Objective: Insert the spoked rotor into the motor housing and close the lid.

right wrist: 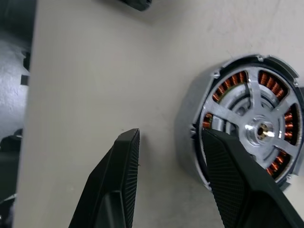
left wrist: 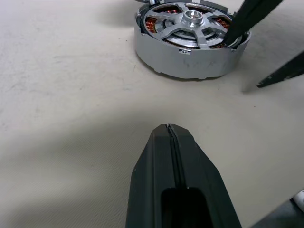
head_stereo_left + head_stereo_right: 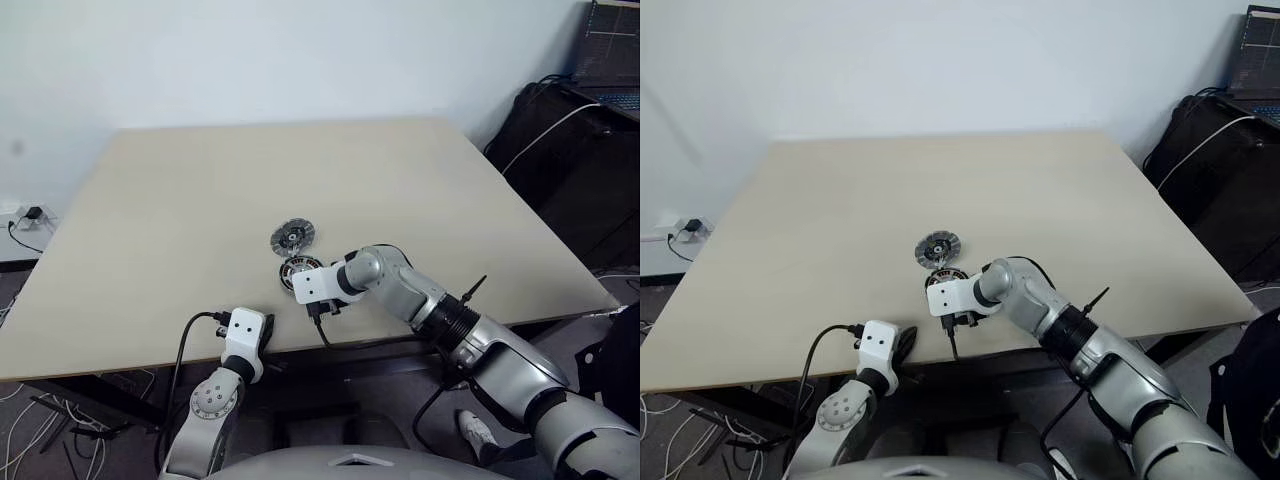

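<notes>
The motor housing (image 2: 185, 59) stands on the table near its front edge, and its coppery windings show around the rim. The shiny spoked rotor (image 1: 259, 126) sits inside it with the hub up. Just beyond the housing, the lid (image 3: 292, 236), a ribbed grey disc with a dark centre, lies flat on the table. My right gripper (image 1: 171, 135) is open, tilted down over the housing's near side: one of its fingers (image 2: 247, 16) reaches over the rim and the other is outside the wall. It holds nothing. My left gripper (image 2: 168, 135) is shut and empty, a short way in front of the housing.
The housing is close to the table's front edge (image 3: 150, 355). The wide beige tabletop (image 3: 200, 200) stretches behind and to both sides. A dark cabinet with a laptop (image 3: 610, 60) stands off the table at the right. Cables lie on the floor at the left.
</notes>
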`<state>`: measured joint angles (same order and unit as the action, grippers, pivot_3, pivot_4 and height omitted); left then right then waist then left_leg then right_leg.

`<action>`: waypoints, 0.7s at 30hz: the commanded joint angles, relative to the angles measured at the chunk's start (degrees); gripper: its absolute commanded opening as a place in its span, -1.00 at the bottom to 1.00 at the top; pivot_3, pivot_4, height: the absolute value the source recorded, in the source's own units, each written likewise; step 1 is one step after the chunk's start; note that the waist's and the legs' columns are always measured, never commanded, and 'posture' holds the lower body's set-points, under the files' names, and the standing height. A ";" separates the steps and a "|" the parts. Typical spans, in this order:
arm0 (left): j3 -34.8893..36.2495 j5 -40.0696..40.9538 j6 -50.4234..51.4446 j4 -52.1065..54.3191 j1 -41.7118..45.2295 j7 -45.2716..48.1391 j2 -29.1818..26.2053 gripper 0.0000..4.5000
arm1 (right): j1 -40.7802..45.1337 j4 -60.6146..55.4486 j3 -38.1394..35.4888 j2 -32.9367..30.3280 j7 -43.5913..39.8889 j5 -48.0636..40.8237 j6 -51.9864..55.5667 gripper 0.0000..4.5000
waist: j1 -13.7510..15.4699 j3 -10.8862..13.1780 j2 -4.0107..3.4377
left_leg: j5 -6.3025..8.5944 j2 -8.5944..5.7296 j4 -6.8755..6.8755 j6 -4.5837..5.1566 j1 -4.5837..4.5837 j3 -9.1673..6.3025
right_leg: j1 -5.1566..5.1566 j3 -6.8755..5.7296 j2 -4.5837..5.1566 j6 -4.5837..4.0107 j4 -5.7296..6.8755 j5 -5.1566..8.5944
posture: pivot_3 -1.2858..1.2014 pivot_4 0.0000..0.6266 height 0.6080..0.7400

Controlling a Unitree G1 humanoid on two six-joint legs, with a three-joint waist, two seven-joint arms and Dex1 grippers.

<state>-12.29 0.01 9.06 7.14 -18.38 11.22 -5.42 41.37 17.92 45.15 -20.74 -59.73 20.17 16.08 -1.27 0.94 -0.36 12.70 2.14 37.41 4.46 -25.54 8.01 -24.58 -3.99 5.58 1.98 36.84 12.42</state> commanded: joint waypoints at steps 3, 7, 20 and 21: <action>0.07 0.03 -1.88 0.79 0.10 -0.48 0.73 -1.00 | 2.39 1.46 -1.92 0.71 -0.63 1.19 -2.10 -0.02 | 0.03 0.00 0.00 | 0.00 0.00 0.00 0.00 0.00 0.00 | 0.00 0.00 0.00 0.00 -0.01 0.00 | 0.03 -1.00 1.00; 0.05 -0.06 -2.21 0.47 0.19 -0.51 0.91 -1.00 | 2.93 2.81 -1.78 1.03 -1.77 1.80 -2.69 -0.02 | 0.01 0.00 0.00 | 0.00 -0.01 0.00 0.00 0.00 0.00 | 0.00 0.00 0.01 -0.01 -0.01 0.00 | 0.03 -1.00 1.00; 0.01 -0.08 -2.85 0.20 0.21 -1.34 1.39 -1.00 | 4.91 9.89 -0.59 3.02 -3.08 5.92 -6.00 -0.84 | -0.10 -0.10 0.02 | -0.01 0.00 0.03 -0.02 0.02 0.00 | 0.01 0.00 0.00 0.01 0.06 -0.01 | 0.03 -1.00 1.00; 0.05 -0.01 -2.92 0.22 0.17 -1.42 1.45 -1.00 | 4.87 9.98 -0.74 3.12 -3.13 6.02 -6.11 -0.93 | -0.15 -0.10 0.02 | -0.01 0.01 0.03 -0.02 0.02 0.00 | 0.01 0.00 -0.02 0.01 0.07 -0.01 | 0.03 -1.00 1.00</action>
<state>-12.07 0.02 7.30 6.59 -18.72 10.00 -4.52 46.01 26.95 44.82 -17.55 -63.25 25.32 10.19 -1.42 0.84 -0.33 12.69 2.16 37.44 4.43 -25.52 8.02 -24.57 -3.99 5.56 1.98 36.91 12.40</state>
